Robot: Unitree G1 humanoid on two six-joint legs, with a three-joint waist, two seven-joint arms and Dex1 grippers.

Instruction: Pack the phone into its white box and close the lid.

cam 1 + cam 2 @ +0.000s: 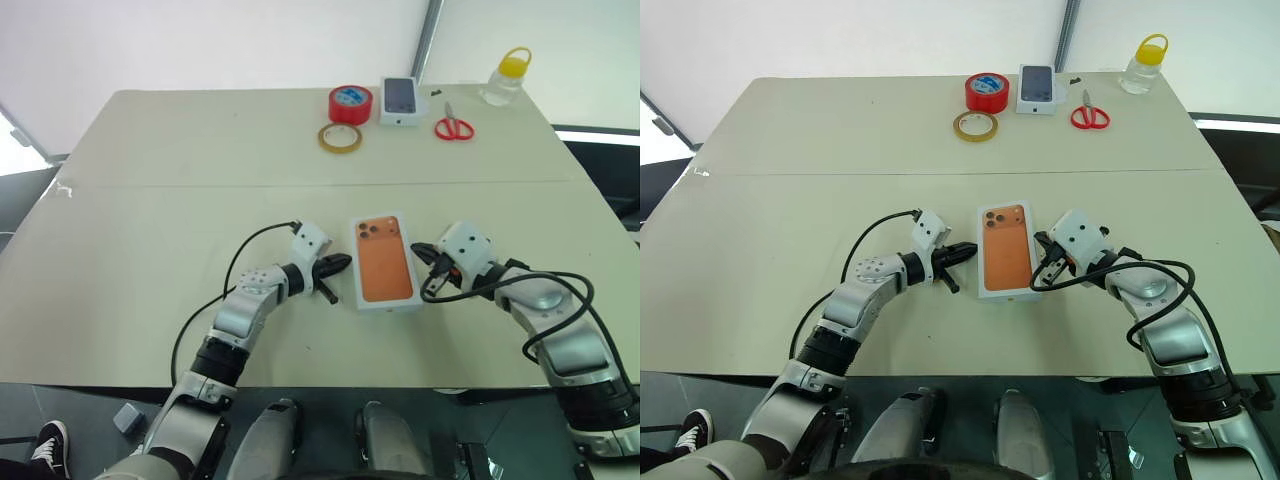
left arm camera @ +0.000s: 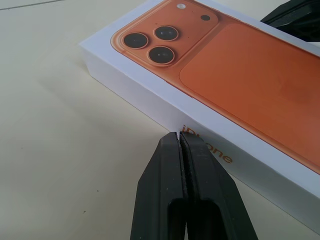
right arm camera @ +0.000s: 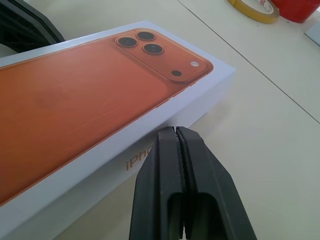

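Note:
The white box (image 1: pixel 385 262) lies closed near the table's front edge, its lid (image 2: pixel 235 75) on top. The lid bears an orange phone picture with round camera lenses, and orange lettering runs along the box's side. The phone itself is hidden. My left gripper (image 1: pixel 345 262) is shut with nothing in it, its tip (image 2: pixel 179 137) right at the box's left long side. My right gripper (image 1: pixel 418 248) is shut and empty too, its tip (image 3: pixel 175 131) at the right long side. I cannot tell whether either tip touches the cardboard.
At the table's far edge stand a red tape roll (image 1: pixel 350 103), a tan tape ring (image 1: pixel 340 138), a small white box with a dark phone picture (image 1: pixel 400 100), red-handled scissors (image 1: pixel 453 127) and a yellow-capped bottle (image 1: pixel 505 78). Cables loop off both wrists.

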